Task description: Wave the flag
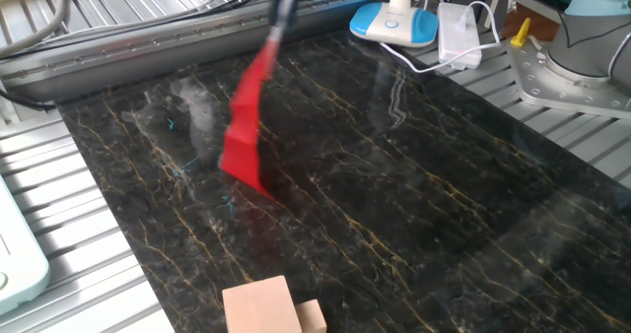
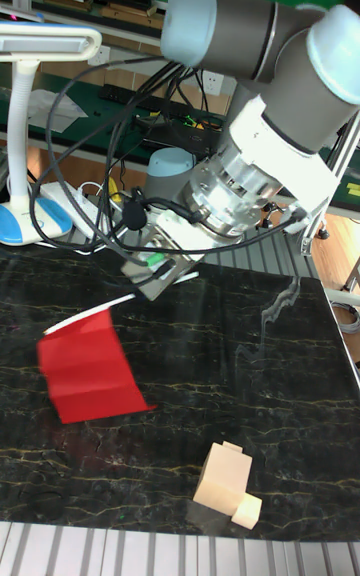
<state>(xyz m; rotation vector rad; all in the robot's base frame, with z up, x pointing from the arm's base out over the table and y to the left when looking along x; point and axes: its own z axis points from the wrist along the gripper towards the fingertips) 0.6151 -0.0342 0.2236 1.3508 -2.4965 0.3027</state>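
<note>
Gripping what looks like the thin white stick, though blur hides the jaws, the two-finger gripper [image 2: 160, 271] holds the small red cloth flag [image 2: 92, 368] aloft over the dark marble table [image 1: 444, 225], free to swing.

Fixed view: mounted high beside the dark marble table [image 1: 444, 234], looking down across it toward the desk lamp [image 1: 394, 20] at the far edge; the arm is almost wholly out of frame. Tall fixed view: placed low at the table edge opposite the lamp [image 2: 20, 216] (lamp appears upper left), facing it, nearer, arm included. Both views share the table top, the lamp and the wooden blocks [image 2: 228, 484].
</note>
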